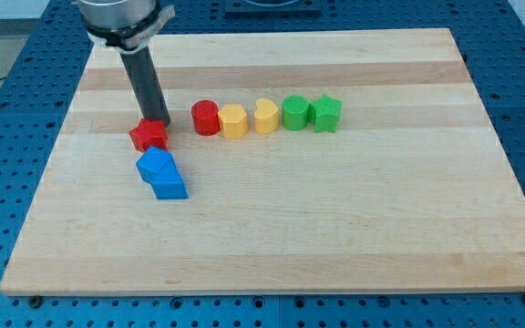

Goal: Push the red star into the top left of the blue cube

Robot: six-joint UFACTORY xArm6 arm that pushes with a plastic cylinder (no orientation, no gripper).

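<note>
blue triangle (169, 185) nearest you, touching the blue cube (155, 165) just beyond | red star (149, 135) just behind that pair, at its far left | my tip (156, 121) on the star's far side, a bare rod holding nothing | step: closing push, seemingly nearly done | next: short nudge toward you, slightly right | row of red, yellow, green blocks to the right stays out of it

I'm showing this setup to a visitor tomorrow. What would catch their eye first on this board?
First the dark rod dropping in from the view's top left, my tip right at the red star's top edge. Just below the star sit two blue blocks, touching each other. To the right runs a neat row: red cylinder, two yellow blocks, then two green ones.
</note>
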